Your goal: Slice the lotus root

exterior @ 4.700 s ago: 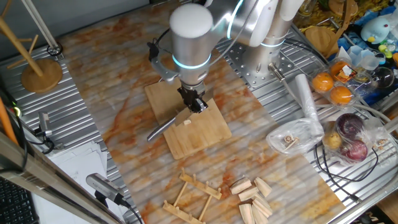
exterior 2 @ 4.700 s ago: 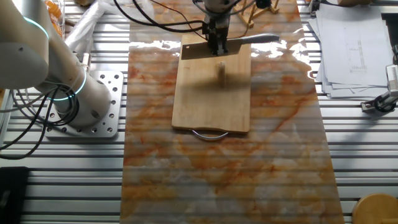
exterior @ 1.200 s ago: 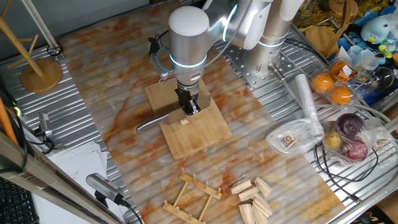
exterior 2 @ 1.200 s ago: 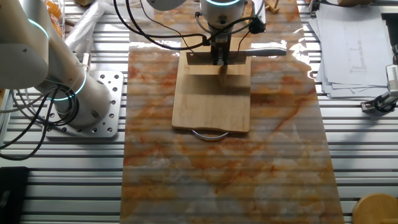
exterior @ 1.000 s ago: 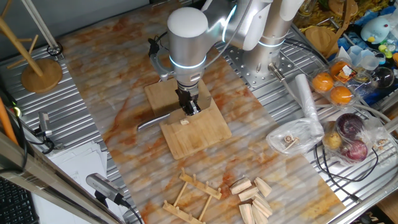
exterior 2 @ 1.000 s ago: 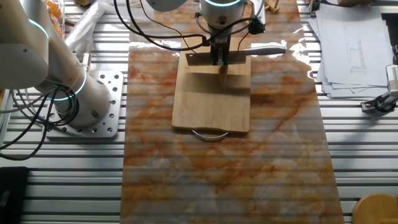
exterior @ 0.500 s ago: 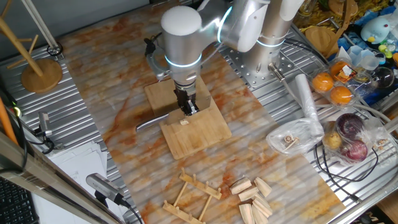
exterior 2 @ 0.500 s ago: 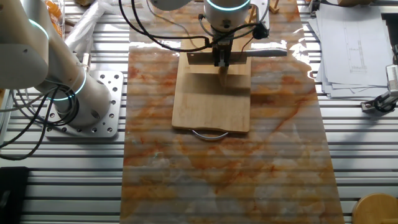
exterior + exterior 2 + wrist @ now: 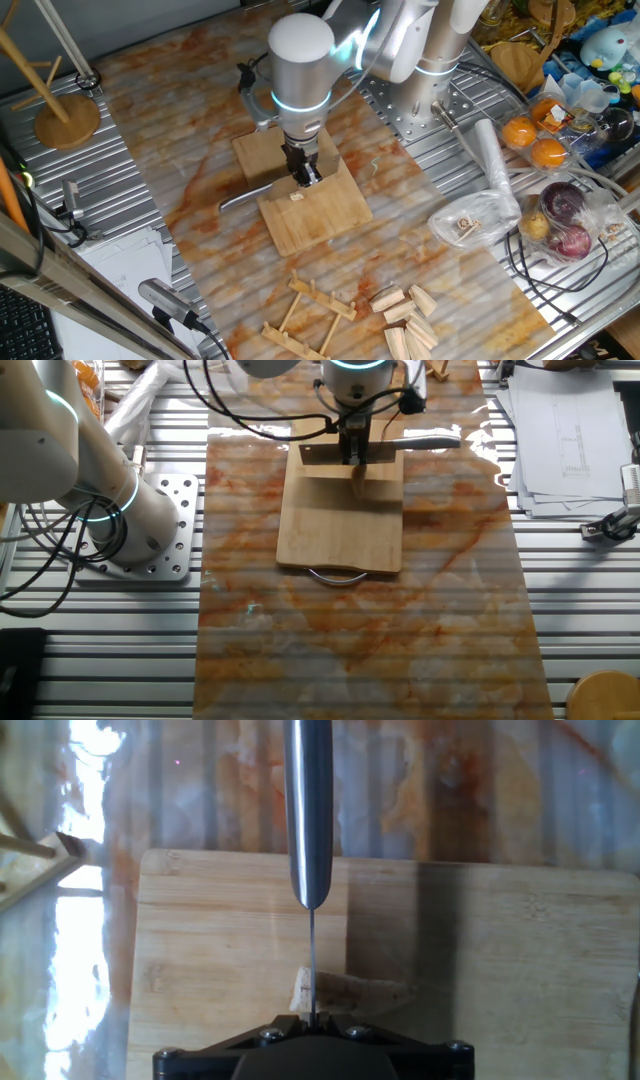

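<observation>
The lotus root [image 9: 352,992] is a short pale stub lying on the wooden cutting board [image 9: 220,940]. A thin cut end [image 9: 300,991] shows left of the blade. My gripper [image 9: 312,1020] is shut on a knife [image 9: 308,810]; its steel handle points away and its thin blade stands edge-down in the root. In one fixed view the gripper [image 9: 303,172] hangs over the board [image 9: 335,218], the root [image 9: 296,197] is just below it, and the knife handle [image 9: 240,197] sticks out left. In the other fixed view the root shows just below the gripper [image 9: 354,455].
Wooden wedge blocks [image 9: 405,308] and a wooden rack [image 9: 310,320] lie near the front. A plastic bag [image 9: 470,220], oranges [image 9: 535,140] and red onions [image 9: 565,215] crowd the right side. A wooden stand [image 9: 65,115] is at the far left. The arm's base [image 9: 130,530] stands beside the mat.
Since 4.7 s ago the knife has shifted along the board and come down onto the lotus root. Over the last second the arm only swayed slightly; the blade stays in the root.
</observation>
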Controlling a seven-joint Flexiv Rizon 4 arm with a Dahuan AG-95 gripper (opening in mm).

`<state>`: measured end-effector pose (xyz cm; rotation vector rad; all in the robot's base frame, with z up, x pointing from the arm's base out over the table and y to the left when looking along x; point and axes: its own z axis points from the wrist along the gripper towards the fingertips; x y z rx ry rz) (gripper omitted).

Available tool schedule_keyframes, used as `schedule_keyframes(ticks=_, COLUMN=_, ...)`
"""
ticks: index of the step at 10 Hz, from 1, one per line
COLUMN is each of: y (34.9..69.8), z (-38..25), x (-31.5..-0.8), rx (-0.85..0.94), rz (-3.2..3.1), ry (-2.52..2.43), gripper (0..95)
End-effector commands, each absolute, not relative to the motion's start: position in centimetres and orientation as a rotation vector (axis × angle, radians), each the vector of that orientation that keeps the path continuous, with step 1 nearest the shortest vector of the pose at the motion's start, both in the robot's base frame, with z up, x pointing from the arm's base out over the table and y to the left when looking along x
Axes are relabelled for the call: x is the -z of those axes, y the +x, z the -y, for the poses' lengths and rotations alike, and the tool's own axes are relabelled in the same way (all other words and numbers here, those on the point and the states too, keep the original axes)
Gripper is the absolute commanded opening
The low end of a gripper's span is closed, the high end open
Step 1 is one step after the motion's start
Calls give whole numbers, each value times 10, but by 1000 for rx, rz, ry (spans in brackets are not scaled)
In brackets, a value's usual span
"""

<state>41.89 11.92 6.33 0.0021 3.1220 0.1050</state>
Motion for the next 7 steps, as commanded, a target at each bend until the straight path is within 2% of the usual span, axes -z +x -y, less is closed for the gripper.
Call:
schedule_keyframes(ticks=1, y=419, z=-121, x=-28, rx=-78, rz=-3128, ry=-8, gripper=0)
schedule_keyframes(ticks=7, y=420, z=-121, x=-28, rx=-69, rz=-3150, ry=-16, gripper=0)
